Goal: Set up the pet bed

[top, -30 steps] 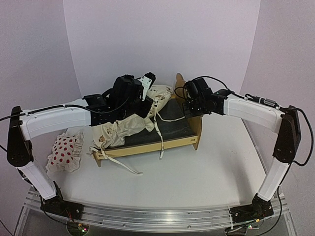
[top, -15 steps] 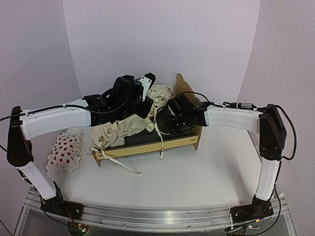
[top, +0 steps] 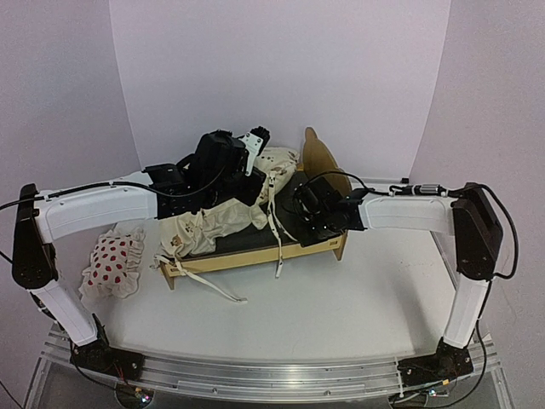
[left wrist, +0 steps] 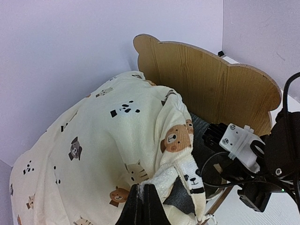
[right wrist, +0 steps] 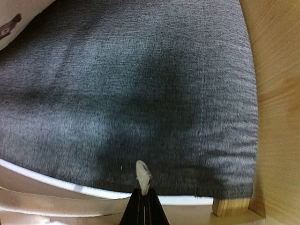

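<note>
From my station I see the small plywood pet bed point(top: 247, 254) standing mid-bench, towards the far side of the white bench point(top: 341, 298), with its bear-ear headboard point(left wrist: 211, 89) at the far right end and its near rail facing the arms. The cream ruffled cushion printed with little bear faces point(top: 213, 223) lies bunched over the left half of the bed, spilling over the left end, with long thin ties trailing across the near rail onto the bench. My left gripper point(left wrist: 144, 187) is over the bed's far side, its fingers together and clamped on a fold of that cushion, which rises in a hump in front of the headboard. My right gripper point(right wrist: 145, 193) hangs low over the bed's dark grey fabric base point(right wrist: 140, 84), close to the near right corner; its fingers are pressed together on the end of a thin cream tie point(right wrist: 143, 176), which sticks up from between the tips. A small white pillow with red spots point(top: 113, 260) sits on the bench just left of the bed, apart from it.
</note>
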You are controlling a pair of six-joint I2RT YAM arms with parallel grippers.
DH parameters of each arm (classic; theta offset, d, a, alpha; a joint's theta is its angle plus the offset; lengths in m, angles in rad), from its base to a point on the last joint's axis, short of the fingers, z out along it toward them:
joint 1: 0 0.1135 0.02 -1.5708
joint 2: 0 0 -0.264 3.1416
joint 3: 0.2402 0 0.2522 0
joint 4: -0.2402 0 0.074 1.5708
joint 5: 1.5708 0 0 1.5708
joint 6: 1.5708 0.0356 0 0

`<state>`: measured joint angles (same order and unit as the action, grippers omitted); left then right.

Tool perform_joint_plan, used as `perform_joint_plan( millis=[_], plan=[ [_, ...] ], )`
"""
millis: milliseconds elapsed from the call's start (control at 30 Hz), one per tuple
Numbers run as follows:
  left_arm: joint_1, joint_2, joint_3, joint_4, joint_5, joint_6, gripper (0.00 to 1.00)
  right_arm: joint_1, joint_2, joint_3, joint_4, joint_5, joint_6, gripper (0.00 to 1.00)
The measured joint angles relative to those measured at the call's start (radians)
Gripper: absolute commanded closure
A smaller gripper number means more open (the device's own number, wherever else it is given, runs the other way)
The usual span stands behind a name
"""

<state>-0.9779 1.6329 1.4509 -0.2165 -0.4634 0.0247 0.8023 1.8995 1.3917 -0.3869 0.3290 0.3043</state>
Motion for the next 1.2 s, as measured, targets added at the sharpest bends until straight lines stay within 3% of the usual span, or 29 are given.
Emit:
perform_joint_plan(
  millis=[267, 433, 833, 1200],
  plan=[
    [0.002, 0.003, 0.000, 0.000, 0.032, 0.000, 1.00, 0.018, -0.055, -0.038, -0.008, -0.017, 0.029, 0.69],
    [0.002, 0.021, 0.000, 0.000, 0.059, -0.006, 1.00, 0.018, -0.092, -0.071, -0.026, -0.030, 0.042, 0.64],
    [0.001, 0.092, 0.037, -0.018, 0.143, -0.057, 1.00, 0.018, -0.222, -0.130, -0.040, -0.047, 0.039, 0.60],
    [-0.014, 0.118, 0.074, -0.042, 0.100, -0.082, 1.00, 0.018, -0.221, -0.128, -0.019, -0.094, -0.007, 0.75]
  ],
)
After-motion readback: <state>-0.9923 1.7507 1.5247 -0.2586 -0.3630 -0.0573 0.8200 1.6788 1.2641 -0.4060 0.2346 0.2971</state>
